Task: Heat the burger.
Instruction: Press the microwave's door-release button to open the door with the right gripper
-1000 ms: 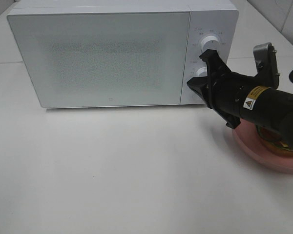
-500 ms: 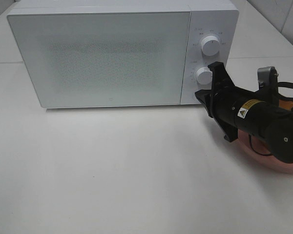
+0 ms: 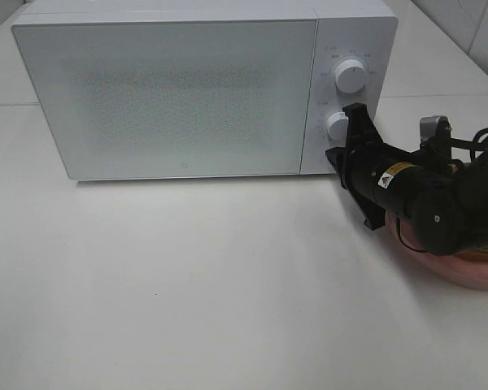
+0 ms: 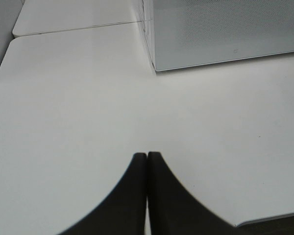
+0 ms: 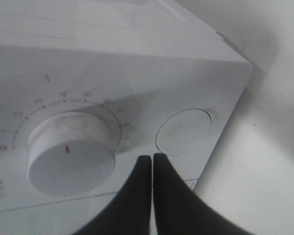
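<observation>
Exterior high: I count one microwave (image 3: 171, 89), door shut, with two dials: upper dial (image 3: 350, 75) and lower dial (image 3: 337, 126). One right gripper (image 3: 335, 154) sits at 6 o'clock of the lower dial. One pink plate (image 3: 472, 275) lies at 4 o'clock from the microwave; the arm hides the burger (I cannot make it out).

Left wrist: one left gripper (image 4: 147, 156), jaws pressed together and empty, over the table (image 4: 63, 98).

Right wrist: the right gripper's jaws are together and hold nothing, aimed between the lower dial and one round button (image 5: 185, 129).
</observation>
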{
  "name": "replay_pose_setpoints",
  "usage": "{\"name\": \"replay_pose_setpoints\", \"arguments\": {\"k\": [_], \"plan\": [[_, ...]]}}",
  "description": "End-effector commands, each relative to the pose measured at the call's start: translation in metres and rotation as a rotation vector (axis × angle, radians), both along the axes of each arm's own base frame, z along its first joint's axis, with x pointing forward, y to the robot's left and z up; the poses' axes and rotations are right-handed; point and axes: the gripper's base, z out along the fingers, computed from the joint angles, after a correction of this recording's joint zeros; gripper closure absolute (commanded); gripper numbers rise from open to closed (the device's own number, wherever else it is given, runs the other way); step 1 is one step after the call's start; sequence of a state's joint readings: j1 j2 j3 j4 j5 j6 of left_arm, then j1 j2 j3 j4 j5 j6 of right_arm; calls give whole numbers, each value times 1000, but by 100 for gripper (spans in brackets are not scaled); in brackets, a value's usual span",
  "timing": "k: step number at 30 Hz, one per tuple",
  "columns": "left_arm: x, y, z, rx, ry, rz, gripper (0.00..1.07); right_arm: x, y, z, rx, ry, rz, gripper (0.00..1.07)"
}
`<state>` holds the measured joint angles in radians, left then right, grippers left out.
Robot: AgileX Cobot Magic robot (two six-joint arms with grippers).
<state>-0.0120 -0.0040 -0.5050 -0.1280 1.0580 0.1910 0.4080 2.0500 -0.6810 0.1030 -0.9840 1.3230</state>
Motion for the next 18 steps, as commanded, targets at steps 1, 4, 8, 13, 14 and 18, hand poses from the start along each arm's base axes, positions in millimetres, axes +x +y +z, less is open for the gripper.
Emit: {"name": "replay_pose_setpoints", "arguments": {"k": [1,4,8,13,14,18], "plan": [[-3,0,1,-4,-33,-1,106,6,1,0,0,-20,-21,106],[-3,0,1,-4,-33,-1,106,7,0,-6,-11,-15,-31,106],[-3,0,1,-4,-33,-1,106,7,-1,-12,-15,-4,-43,106],[-3,0,1,-4,-33,-1,106,8,-2,-16,-10,-34,-50,107],[-3,0,1,-4,-33,-1,106,8,-2,-16,-10,-34,-50,107],[-3,0,1,-4,-33,-1,106,8,-4,-17,-8,-31,-77,106]]}}
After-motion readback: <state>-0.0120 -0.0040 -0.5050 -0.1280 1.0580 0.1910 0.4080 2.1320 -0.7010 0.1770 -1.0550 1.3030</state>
